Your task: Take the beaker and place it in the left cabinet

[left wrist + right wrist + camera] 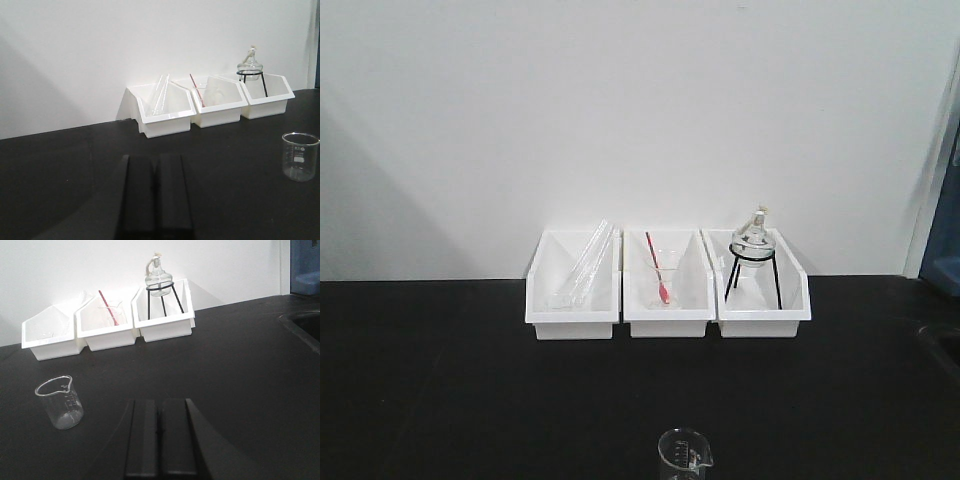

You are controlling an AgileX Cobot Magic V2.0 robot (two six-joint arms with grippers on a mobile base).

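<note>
Beaker (pixel 685 452): stood upright and empty at the near edge of the black benchtop (pixel 440 380), well apart from the three white bins (pixel 667 325) along the far wall.
Left gripper (pixel 156 165): fingers were pressed together and held nothing; the beaker stood apart to its right.
Right gripper (pixel 160 407): likewise closed and empty; the beaker stood to its left.
Left cabinet: was not visible.
Progress: nothing was done; pickup and placement were both outstanding.
</note>
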